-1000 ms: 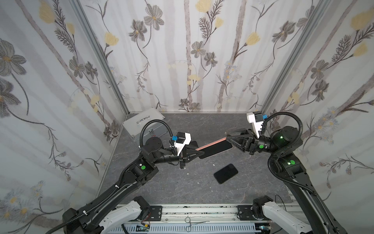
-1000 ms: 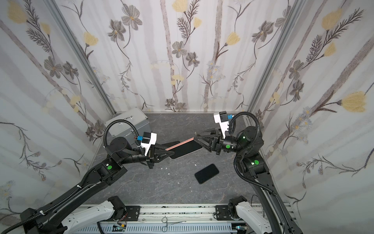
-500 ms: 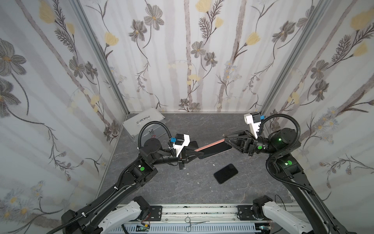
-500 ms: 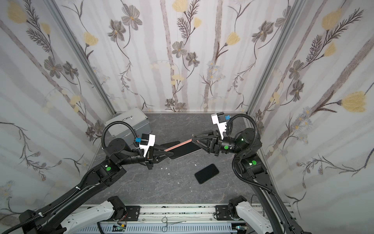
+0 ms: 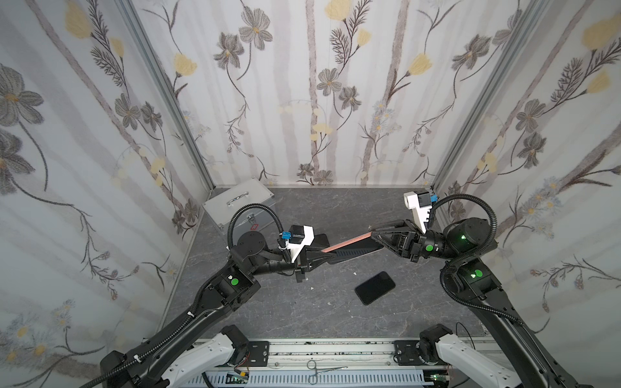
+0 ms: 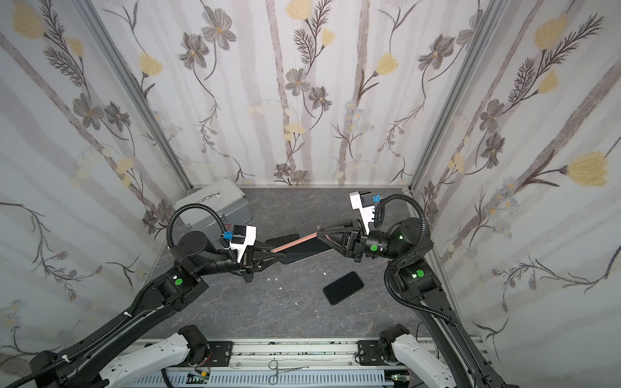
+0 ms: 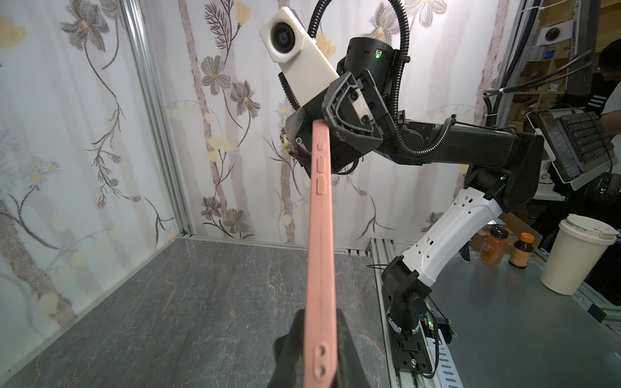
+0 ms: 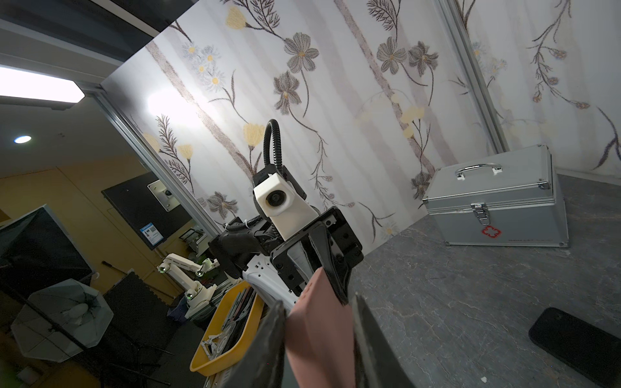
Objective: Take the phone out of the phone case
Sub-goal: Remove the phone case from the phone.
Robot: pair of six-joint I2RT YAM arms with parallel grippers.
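Note:
A pink phone case (image 5: 349, 242) (image 6: 295, 241) hangs in the air over the middle of the table, edge up, stretched between both arms. My left gripper (image 5: 331, 257) (image 7: 319, 342) is shut on its near end, the end with two small holes. My right gripper (image 5: 373, 231) (image 8: 319, 319) sits around the other end, with a finger loosely on each side of the phone case (image 8: 319, 342). The black phone (image 5: 374, 287) (image 6: 343, 288) (image 8: 578, 346) lies flat on the grey table, apart from the case and below the right gripper.
A silver metal box (image 5: 242, 205) (image 8: 497, 208) with a handle stands at the back left corner. Flowered walls close in three sides. Small white scraps (image 5: 353, 273) dot the table. A rail with forceps (image 5: 322, 369) runs along the front edge.
My right gripper has slid a little further along the case's end and its jaws have narrowed around it. The left gripper kept its hold and shifted slightly left.

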